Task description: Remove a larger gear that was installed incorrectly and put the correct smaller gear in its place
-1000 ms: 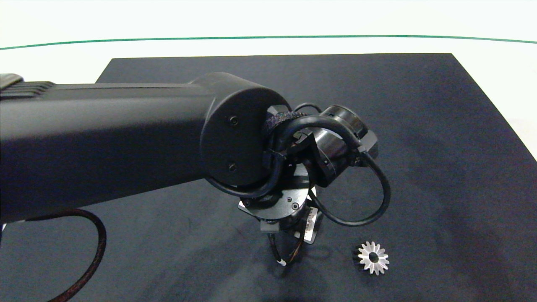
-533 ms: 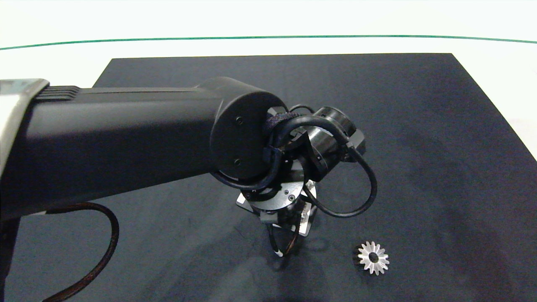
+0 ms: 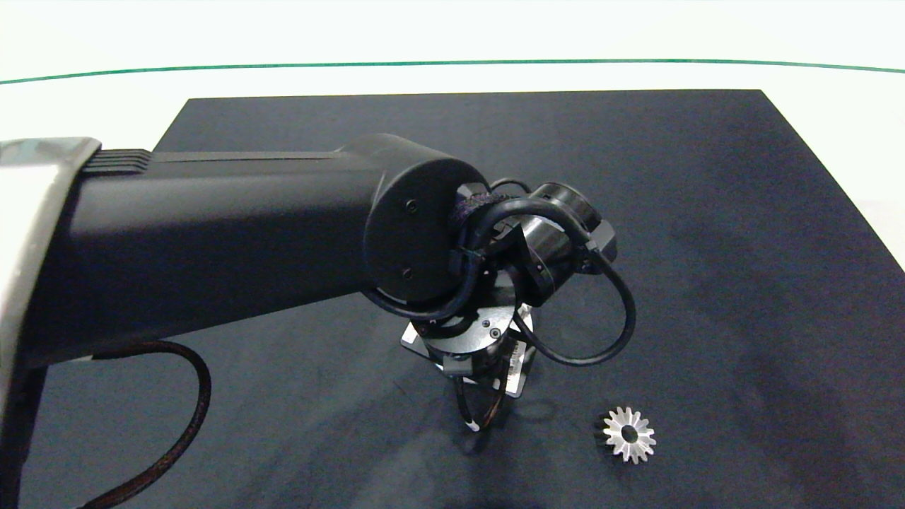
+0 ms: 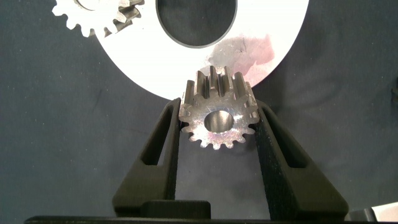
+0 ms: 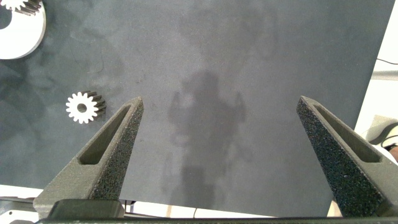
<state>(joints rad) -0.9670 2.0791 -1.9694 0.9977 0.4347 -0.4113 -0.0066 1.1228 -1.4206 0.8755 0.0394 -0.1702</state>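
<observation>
Half done, by my judgement: on the black mat (image 3: pixel 707 212) the larger gear (image 3: pixel 628 435) lies loose, off the white disc (image 4: pixel 143 62). The left gripper (image 4: pixel 217 107) clamps the smaller gear (image 4: pixel 217 123) at the disc's edge, not yet seated. The right gripper (image 5: pixel 219 102) hovers, fingers spread.

In the head view, the left arm (image 3: pixel 212 240) covered the left gripper and whatever it carried, so we could not see its fingers there. In the left wrist view, the white disc (image 4: pixel 137 56) ran off the picture's edge, as did the one gear on it. In the right wrist view, the same disc (image 5: pixel 22 34) was cut off at the corner.
</observation>
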